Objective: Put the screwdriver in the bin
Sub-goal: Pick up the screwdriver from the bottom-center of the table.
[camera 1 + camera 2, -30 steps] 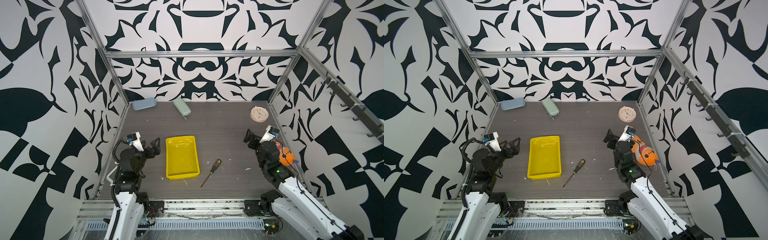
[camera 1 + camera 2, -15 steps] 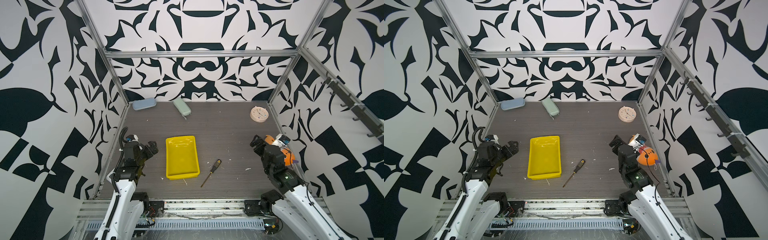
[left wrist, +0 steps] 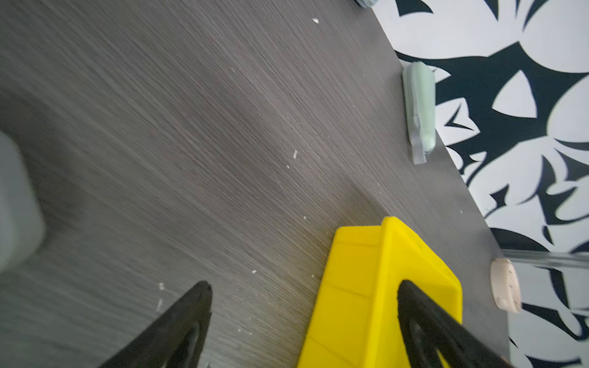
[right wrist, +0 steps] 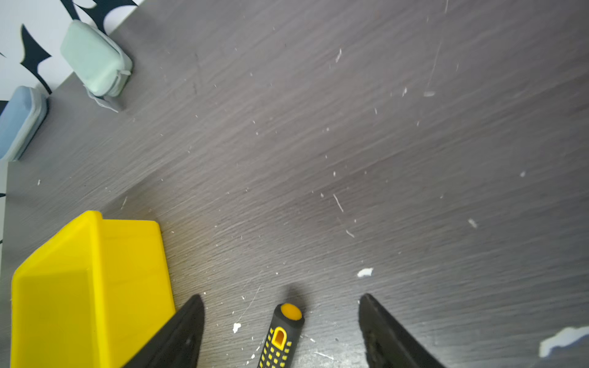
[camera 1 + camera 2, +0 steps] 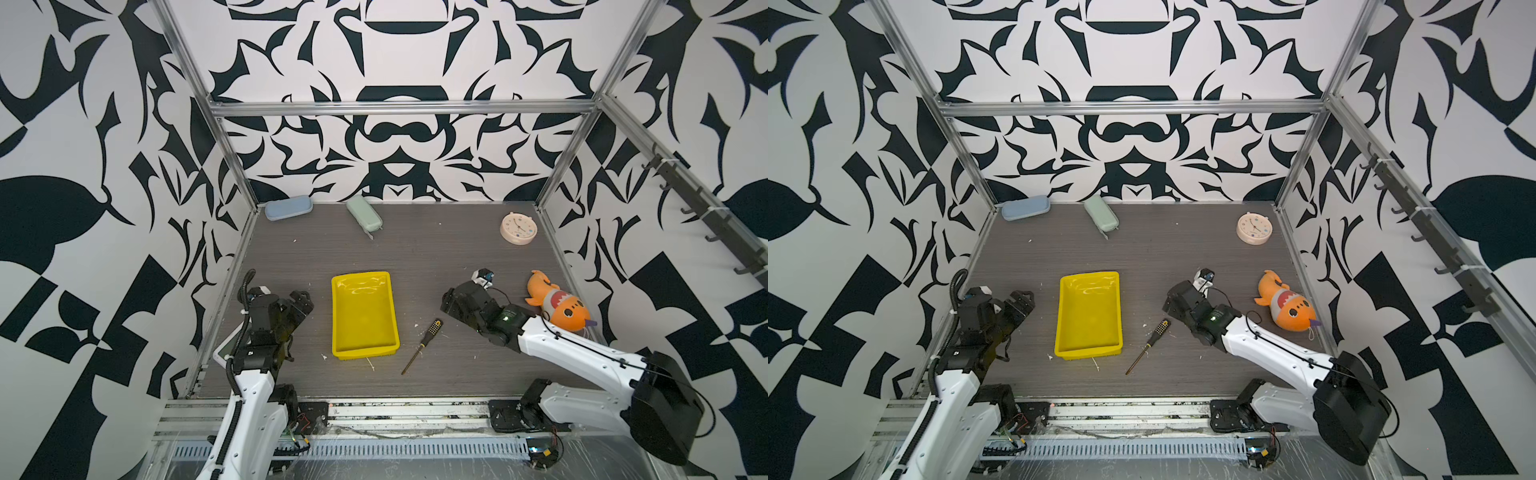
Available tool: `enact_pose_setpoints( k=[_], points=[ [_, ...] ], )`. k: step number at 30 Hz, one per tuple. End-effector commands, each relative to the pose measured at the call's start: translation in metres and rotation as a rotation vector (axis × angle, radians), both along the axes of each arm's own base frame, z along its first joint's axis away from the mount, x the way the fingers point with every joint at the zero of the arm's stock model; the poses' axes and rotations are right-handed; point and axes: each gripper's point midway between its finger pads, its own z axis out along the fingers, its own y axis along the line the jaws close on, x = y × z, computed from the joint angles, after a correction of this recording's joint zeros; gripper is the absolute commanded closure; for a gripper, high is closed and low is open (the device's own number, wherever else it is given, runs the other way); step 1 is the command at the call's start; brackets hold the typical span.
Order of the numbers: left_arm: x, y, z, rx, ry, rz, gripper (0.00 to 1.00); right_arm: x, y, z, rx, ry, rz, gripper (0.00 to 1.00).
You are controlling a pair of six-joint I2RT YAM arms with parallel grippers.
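The screwdriver (image 5: 424, 341) (image 5: 1151, 340) lies flat on the dark table, just right of the bin, its black and yellow-dotted handle (image 4: 282, 334) pointing away from the table's front. The bin (image 5: 363, 320) (image 5: 1088, 316) is a yellow tray near the middle, with nothing in it. My right gripper (image 5: 446, 302) (image 5: 1168, 303) (image 4: 281, 298) is open and low, just beyond the handle's end. In the right wrist view its fingers stand either side of the handle without touching. My left gripper (image 5: 302, 300) (image 5: 1022, 304) (image 3: 304, 286) is open, left of the bin (image 3: 360, 286), holding nothing.
A pale blue case (image 5: 289, 208) and a green case (image 5: 364, 213) lie by the back wall. A round clock (image 5: 518, 228) sits at the back right. An orange plush fish (image 5: 559, 303) lies by the right wall, beside my right arm.
My right gripper has swung down from the right wall towards the screwdriver's handle, uncovering the plush fish. My left gripper has dropped lower and edged away from the bin. The screwdriver and bin have not moved.
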Motion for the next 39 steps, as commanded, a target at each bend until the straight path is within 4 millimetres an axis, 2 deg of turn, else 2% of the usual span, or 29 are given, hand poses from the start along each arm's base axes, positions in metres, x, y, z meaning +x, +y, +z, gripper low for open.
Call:
enact_pose_setpoints(
  k=[1,5,11,17,20,29,34,39],
  points=[
    [0.007,-0.025,0.005,-0.117,-0.046,-0.097,0.1,-0.004,0.004,-0.007,0.07,0.016,-0.086,0.24],
    [0.009,-0.034,-0.005,-0.134,-0.006,-0.141,0.13,-0.007,0.012,-0.019,0.038,0.046,-0.066,0.25],
    [0.01,-0.051,-0.001,-0.131,-0.013,-0.211,0.14,-0.009,0.03,-0.04,0.034,0.105,-0.038,0.26],
    [0.009,-0.056,-0.008,-0.105,0.005,-0.247,0.14,-0.012,0.043,-0.06,-0.006,0.173,-0.012,0.28],
    [0.01,-0.059,-0.014,-0.103,0.031,-0.255,0.2,-0.014,0.047,-0.068,-0.025,0.209,0.002,0.3],
    [0.018,-0.075,-0.029,-0.07,0.07,-0.257,0.27,-0.017,0.053,-0.081,-0.077,0.277,-0.017,0.38],
    [0.025,-0.083,-0.023,-0.069,0.056,-0.243,0.27,-0.018,0.053,-0.086,-0.08,0.29,-0.031,0.54],
    [0.029,-0.095,-0.016,-0.071,0.029,-0.239,0.27,-0.018,0.046,-0.09,-0.113,0.292,-0.046,0.56]
  ],
)
